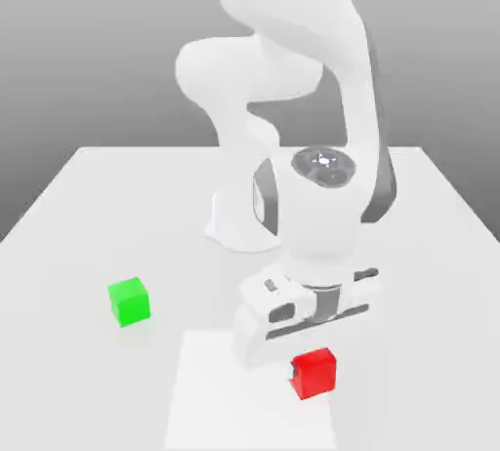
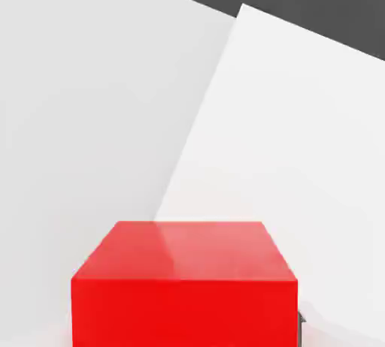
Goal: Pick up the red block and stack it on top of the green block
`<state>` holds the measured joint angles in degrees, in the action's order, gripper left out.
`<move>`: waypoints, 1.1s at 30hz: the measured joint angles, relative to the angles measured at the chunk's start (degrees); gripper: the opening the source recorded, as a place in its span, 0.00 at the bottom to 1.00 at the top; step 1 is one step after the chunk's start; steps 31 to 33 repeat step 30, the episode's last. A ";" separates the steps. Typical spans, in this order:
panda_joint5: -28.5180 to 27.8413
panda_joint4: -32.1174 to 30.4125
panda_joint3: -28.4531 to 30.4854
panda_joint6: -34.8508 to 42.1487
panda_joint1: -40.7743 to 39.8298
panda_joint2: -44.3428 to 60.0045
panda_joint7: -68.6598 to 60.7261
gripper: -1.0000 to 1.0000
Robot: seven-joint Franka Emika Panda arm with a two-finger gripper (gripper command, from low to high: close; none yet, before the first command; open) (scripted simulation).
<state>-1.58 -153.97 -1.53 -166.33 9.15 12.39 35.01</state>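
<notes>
Pale tabletop (image 1: 59, 371), grey backdrop (image 1: 98, 49), lighter patch (image 1: 234, 410) toward the near edge. Fingers first: we mark the gripper (image 1: 312, 371) as clamped on the red block (image 1: 315, 377), with a dark bit of finger peeking out beside it in both views. Can't tell whether the block's underside touches the table, so no call on lift. The red block sits below the hand, toward the exterior view's right. Next out, the green block (image 1: 130, 303), well apart at the exterior view's left, looks to be on the tabletop.

Step in hand, our judgement: secure the grasp and lift. To do it well, we'd let the grip settle fully, then go straight up, slow, no wrist turn, so the block doesn't skew between the pads. We'd want clear height over the green block before any sideways travel; too low and it could get knocked. Then centre above, match the faces, ease down and let go gently.

Pose: hand pointing down, its wide housing (image 1: 308, 322) lying slantwise across the exterior view, close above the red block. The arm (image 1: 347, 68) reaches forward from the base (image 1: 244, 220) farther back, bending high and dropping into the wrist. We rate the task early: stack not made.
</notes>
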 joint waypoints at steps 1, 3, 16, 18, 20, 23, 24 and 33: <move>0.27 -0.28 -0.16 1.61 -0.10 -1.90 -0.21 0.00; 0.83 -0.87 -0.34 5.03 -0.16 -5.91 -0.63 0.00; -8.98 -14.57 14.83 13.01 -28.37 -27.95 12.53 0.00; -9.50 -16.66 17.01 13.16 -32.44 -30.13 13.96 0.00; -8.64 -17.22 18.26 10.96 -32.91 -28.45 13.76 0.00; -6.30 -17.21 19.50 5.97 -31.54 -23.42 12.31 0.00; -5.34 -17.16 19.69 4.15 -31.11 -21.53 11.67 0.00; -0.38 -17.08 20.07 -2.97 -29.25 -14.20 8.35 1.00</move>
